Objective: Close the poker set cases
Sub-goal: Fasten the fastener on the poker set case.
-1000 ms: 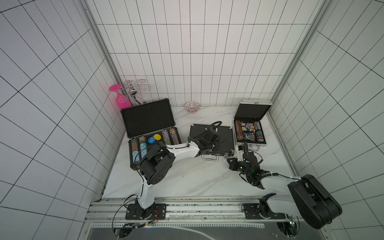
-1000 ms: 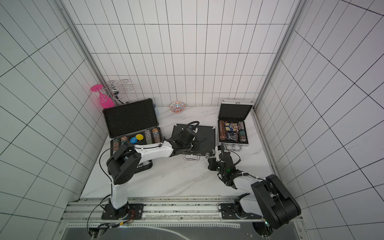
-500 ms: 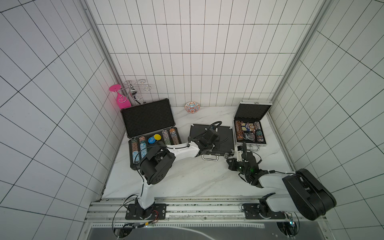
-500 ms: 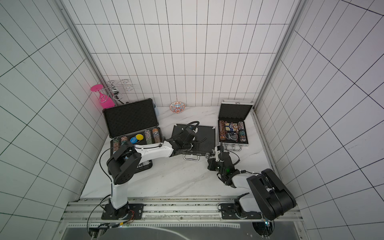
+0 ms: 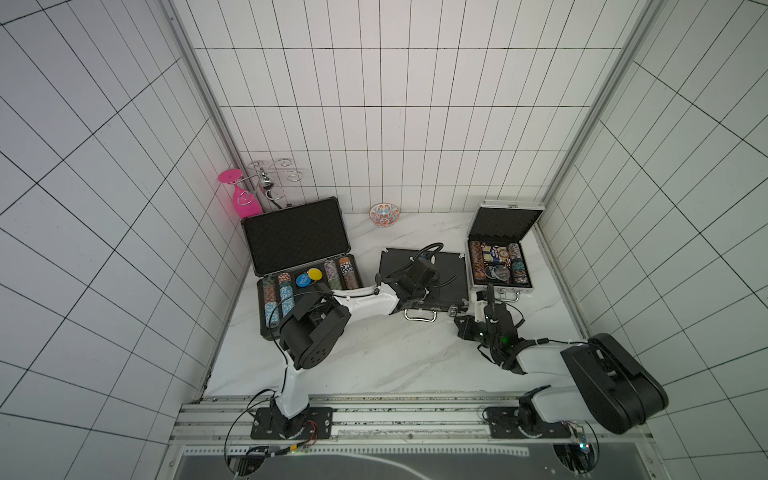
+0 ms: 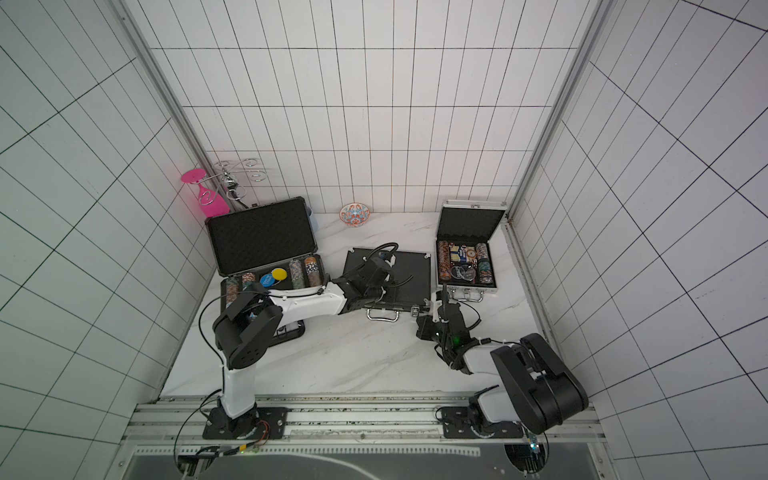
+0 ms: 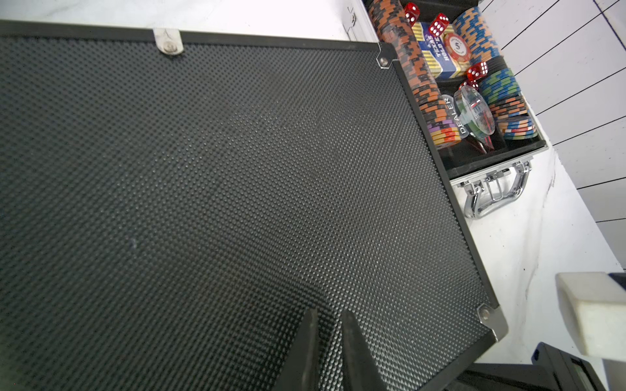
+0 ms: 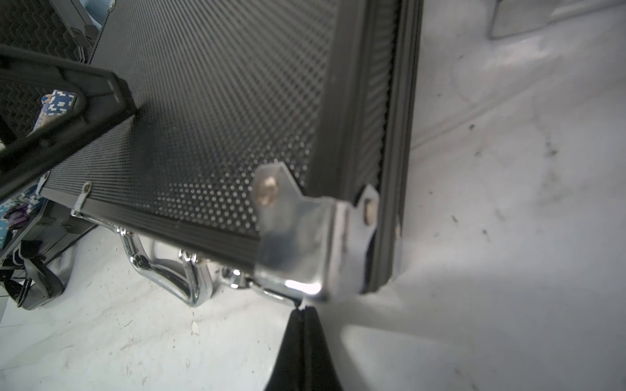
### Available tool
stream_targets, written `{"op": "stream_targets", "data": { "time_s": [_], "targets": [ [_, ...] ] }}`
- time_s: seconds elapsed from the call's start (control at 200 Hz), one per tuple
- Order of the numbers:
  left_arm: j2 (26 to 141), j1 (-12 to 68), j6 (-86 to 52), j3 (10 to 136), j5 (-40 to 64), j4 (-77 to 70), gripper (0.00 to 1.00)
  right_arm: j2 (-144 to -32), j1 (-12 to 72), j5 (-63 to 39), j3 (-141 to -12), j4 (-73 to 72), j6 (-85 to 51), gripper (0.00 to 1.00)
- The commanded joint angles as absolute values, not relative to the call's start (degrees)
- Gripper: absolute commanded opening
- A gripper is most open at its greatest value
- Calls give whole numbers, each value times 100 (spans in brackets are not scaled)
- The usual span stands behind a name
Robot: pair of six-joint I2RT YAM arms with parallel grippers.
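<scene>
My left gripper [image 7: 328, 316]: fingers a thin slit apart, nothing between them. The tips look pressed onto the lid of the medium black dimpled case with silver corner brackets [image 7: 203, 169], which lies directly beneath the gripper. Lid is flat down and the case looks shut.

My right gripper [image 8: 302, 313]: fingers together, holding nothing. The tips sit right at that same case's front silver corner, just beside its chrome handle [image 8: 162, 270]. I can't tell if they touch.

Small silver aluminium case [image 5: 505, 224]: just beyond the right gripper's tips, lid upright and open. Chip stacks, red dice and a card box show inside, and its chrome handle faces the gripper.

Large ribbed black case [image 5: 297, 237]: on the left gripper's far side from the right one, behind the left arm's elbow. Lid is up and open, with chip rows plus a yellow and a blue disc showing.

All three are on the white marble tabletop [image 5: 374, 357].
</scene>
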State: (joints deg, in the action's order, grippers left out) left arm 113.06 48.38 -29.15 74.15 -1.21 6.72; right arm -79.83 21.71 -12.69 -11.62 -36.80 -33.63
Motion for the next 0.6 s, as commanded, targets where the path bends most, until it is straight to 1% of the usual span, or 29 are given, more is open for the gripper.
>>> {"op": "stream_targets", "data": {
  "time_s": [0.0,0.18,0.595],
  "targets": [
    [11670,4913,-2967,7073,66,1698,16,-8087,2101,-1283,-1458,-3932,-3436,1],
    [11672,4913,-2972,7036,83,1688,16,-8174,2101,-1336,-1529,-4021,-3484,1],
    [11696,4913,-2993,6894,125,1675,15,-8583,2074,-955,-1646,-4222,-3807,0]
  ]
}}
